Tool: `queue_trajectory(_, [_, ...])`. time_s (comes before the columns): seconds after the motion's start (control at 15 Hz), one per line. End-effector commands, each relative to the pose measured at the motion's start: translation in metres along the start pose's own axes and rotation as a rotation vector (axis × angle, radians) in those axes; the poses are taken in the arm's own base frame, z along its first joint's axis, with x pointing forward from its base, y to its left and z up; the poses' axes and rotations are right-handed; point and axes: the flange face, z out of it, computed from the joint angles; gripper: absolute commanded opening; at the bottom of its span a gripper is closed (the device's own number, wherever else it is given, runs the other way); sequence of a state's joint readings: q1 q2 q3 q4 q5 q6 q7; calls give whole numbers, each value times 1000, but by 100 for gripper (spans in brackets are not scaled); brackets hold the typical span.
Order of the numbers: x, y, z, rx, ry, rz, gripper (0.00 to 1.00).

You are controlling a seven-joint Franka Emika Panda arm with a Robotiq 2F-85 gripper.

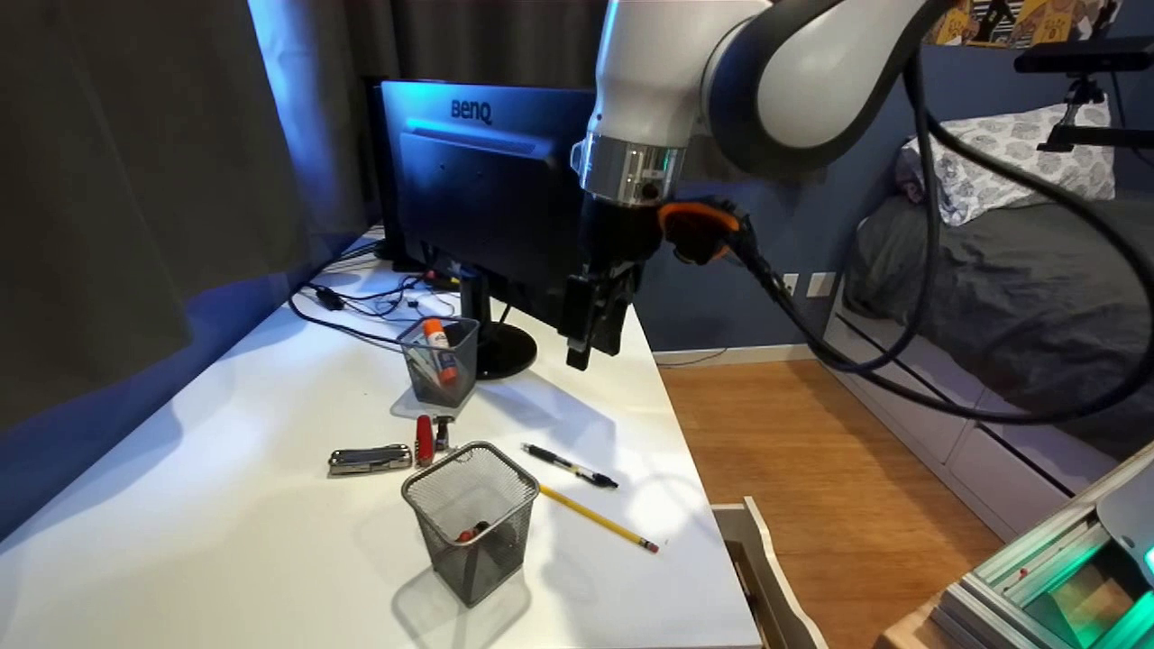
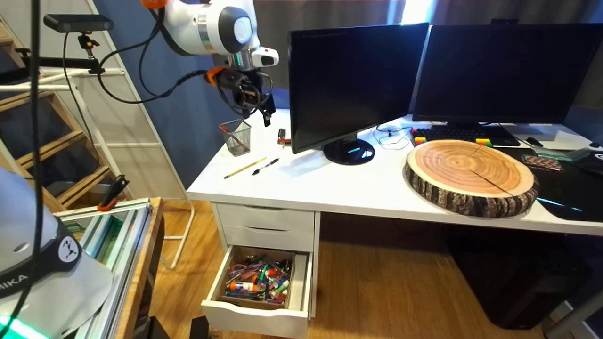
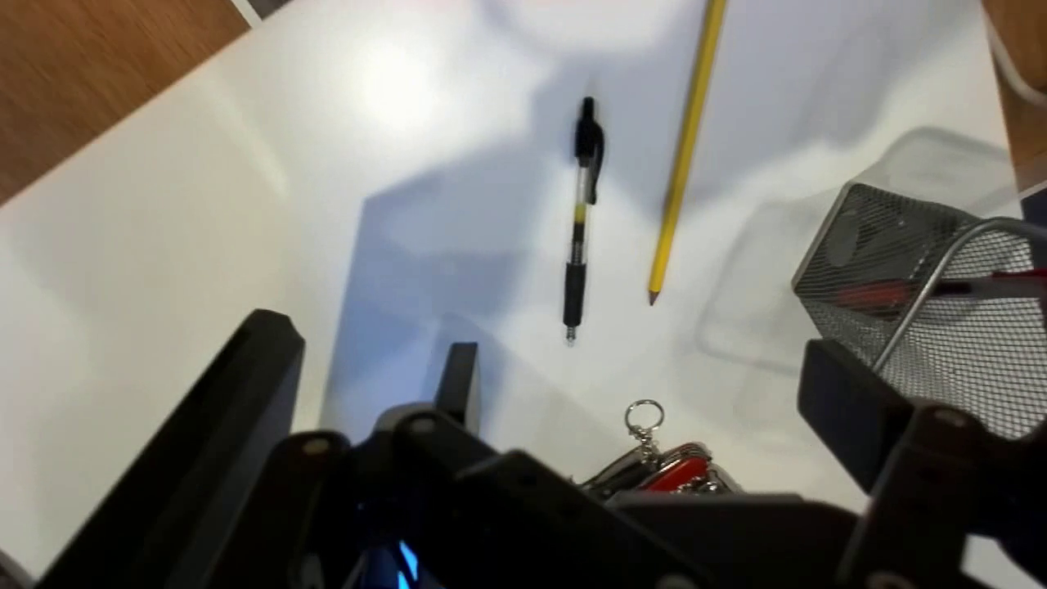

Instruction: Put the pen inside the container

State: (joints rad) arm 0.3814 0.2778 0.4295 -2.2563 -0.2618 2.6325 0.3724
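The slim black pen (image 1: 570, 466) lies flat on the white desk; it also shows in an exterior view (image 2: 265, 166) and in the wrist view (image 3: 577, 237). The container, a wire-mesh cup (image 1: 505, 545), stands upright near the pen, with a red-and-dark item inside. It also shows in an exterior view (image 2: 239, 141) and at the right of the wrist view (image 3: 957, 352). My gripper (image 1: 593, 350) is open and empty, above the desk and apart from the pen. Its fingertips in the wrist view (image 3: 650, 384) are wide apart, with the pen's tip and the red pocket knife in view between them.
A yellow pencil (image 1: 599, 516) lies beside the pen. A multi-tool (image 1: 370, 459) and a red pocket knife (image 1: 425, 440) lie behind the cup. Another mesh cup (image 1: 460, 383) holds a glue stick. A monitor (image 2: 353, 84) stands close to the arm. A drawer (image 2: 256, 318) is open below.
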Motion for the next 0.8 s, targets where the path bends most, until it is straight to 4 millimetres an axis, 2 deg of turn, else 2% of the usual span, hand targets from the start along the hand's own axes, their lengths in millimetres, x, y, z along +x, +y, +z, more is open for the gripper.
queue_trajectory(0.0, [2,-3,5,12,0,-16,100])
queue_trajectory(0.4, [6,-5,8,21,4,-31,100])
queue_trajectory(0.73, [10,-8,30,-21,36,-26,100])
